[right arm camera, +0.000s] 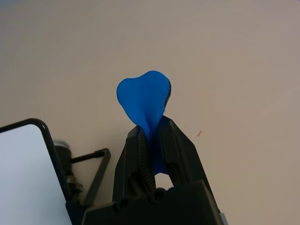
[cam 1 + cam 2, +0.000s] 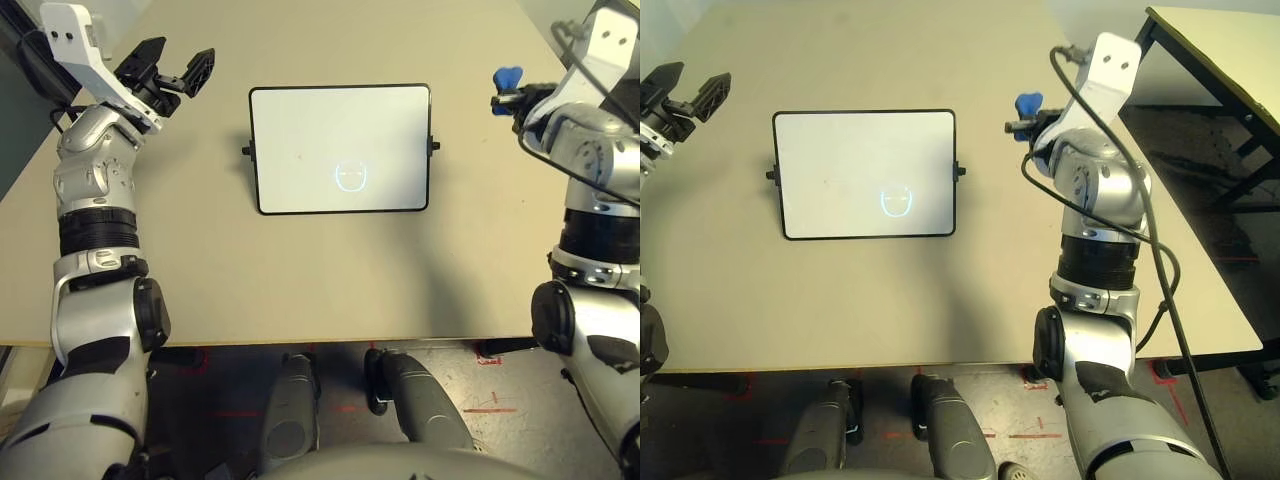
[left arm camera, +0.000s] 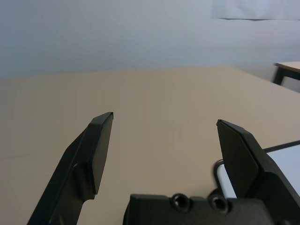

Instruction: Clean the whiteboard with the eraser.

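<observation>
The whiteboard [image 2: 340, 148] stands tilted on its stand at the table's middle, white with a thin black frame, and a small light-blue drawing [image 2: 350, 177] sits on its lower centre. The bright blue eraser [image 1: 143, 101] is squeezed between the fingers of my right gripper [image 1: 150, 140], which is shut on it and held above the table to the right of the board's upper right corner. My left gripper [image 2: 180, 70] hangs open with nothing between its fingers, left of the board's upper left corner.
The tan table [image 2: 300, 280] carries the board alone. Its near edge runs just in front of my body. A second table [image 2: 1220, 60] with black legs stands off to the right, past a gap of floor.
</observation>
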